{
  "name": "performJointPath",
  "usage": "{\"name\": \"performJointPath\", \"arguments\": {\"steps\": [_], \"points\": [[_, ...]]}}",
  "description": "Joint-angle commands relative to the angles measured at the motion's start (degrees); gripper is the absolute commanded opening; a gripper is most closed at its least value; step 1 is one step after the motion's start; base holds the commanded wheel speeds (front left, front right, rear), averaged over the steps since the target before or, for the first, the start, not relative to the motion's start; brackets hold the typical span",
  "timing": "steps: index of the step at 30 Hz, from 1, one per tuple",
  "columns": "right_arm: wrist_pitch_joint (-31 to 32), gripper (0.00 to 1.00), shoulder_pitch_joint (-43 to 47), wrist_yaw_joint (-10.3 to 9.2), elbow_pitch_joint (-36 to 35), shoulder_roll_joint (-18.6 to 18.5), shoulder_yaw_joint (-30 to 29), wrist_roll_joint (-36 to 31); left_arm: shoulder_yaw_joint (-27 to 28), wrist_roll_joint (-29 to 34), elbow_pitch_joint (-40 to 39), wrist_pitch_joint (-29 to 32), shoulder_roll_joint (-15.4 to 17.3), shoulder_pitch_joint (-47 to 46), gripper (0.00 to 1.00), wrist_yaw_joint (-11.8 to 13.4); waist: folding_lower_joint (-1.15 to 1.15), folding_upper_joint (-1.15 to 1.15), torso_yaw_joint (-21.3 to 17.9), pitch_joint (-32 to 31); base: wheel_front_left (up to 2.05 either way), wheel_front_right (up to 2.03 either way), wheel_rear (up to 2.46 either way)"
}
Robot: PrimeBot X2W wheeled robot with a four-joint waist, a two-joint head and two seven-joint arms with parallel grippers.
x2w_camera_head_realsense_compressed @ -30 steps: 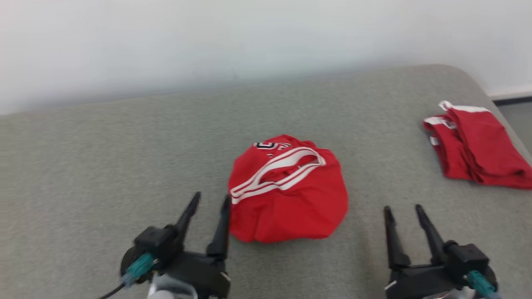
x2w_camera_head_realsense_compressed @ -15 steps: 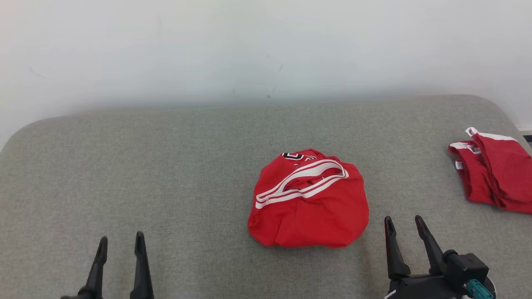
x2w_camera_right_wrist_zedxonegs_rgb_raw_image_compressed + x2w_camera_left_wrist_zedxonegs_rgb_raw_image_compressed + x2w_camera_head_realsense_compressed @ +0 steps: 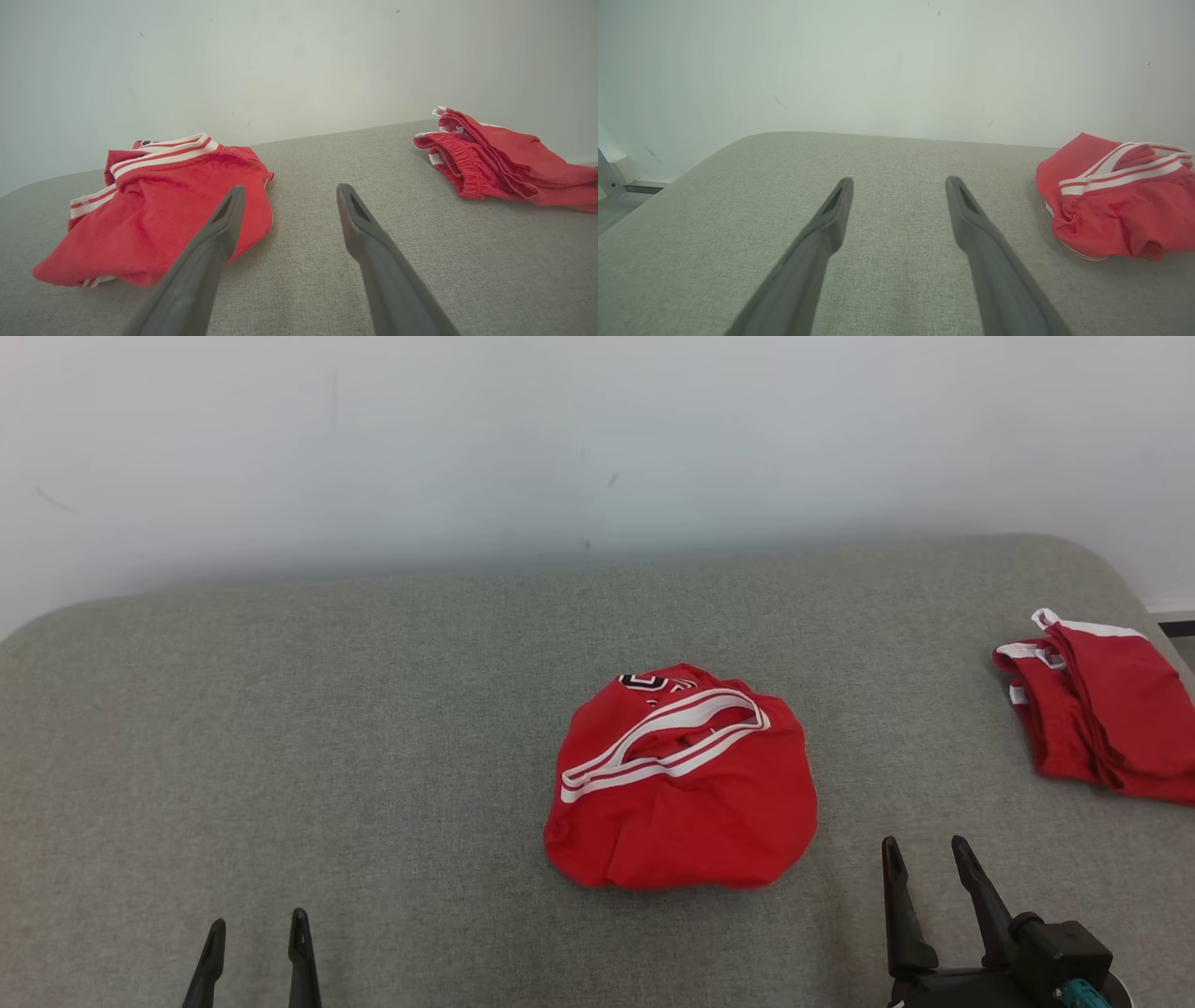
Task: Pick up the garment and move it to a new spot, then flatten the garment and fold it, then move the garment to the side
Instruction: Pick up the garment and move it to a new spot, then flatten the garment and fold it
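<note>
On the grey worktop (image 3: 327, 709), seen from the head, the red garment (image 3: 681, 784) with white stripes lies in a bunched heap near the middle. A second red cloth (image 3: 1102, 709) lies in a small pile far off at the right edge. The left hand (image 3: 259, 935) sits low at the left, well apart from the garment, open and holding nothing. The right hand (image 3: 924, 849) sits low at the right, near the heap, open too and holding nothing. From the left wrist, the two dark fingers (image 3: 822, 233) stand wide apart over the bare worktop, and the garment is off to the right side. From the right wrist, the fingers are spread wide, the garment lies just beside the left finger, and the second red cloth is off to the right. The job now looks like picking the heap up. To do it well, each hand should likely come in low from its own side, pinch a good fold of red cloth, not the grey cover, and lift slowly.
</note>
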Motion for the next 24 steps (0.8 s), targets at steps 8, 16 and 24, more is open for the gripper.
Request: {"name": "performJointPath", "arguments": {"steps": [8,16,24], "points": [[0.2,1.00,0.1,-0.14,-0.6,0.1,0.3,-0.1,0.5,2.3,0.3,-0.2,-0.5,-0.4,1.00,-0.8,0.00,0.00,-0.3,0.4,0.00,0.00,0.00],[0.2,1.00,-0.3,-0.14,-0.6,0.1,0.9,0.5,0.3,2.3,0.4,-0.2,-0.7,-0.8,1.00,-1.4,0.00,0.00,-0.2,0.8,0.00,0.00,0.00],[0.0,1.00,-0.6,-0.14,-0.1,0.1,1.1,0.5,-0.4,1.6,0.6,-0.2,-0.7,-1.7,1.00,-1.8,0.00,0.00,-0.2,1.0,0.00,0.00,0.00]]}}
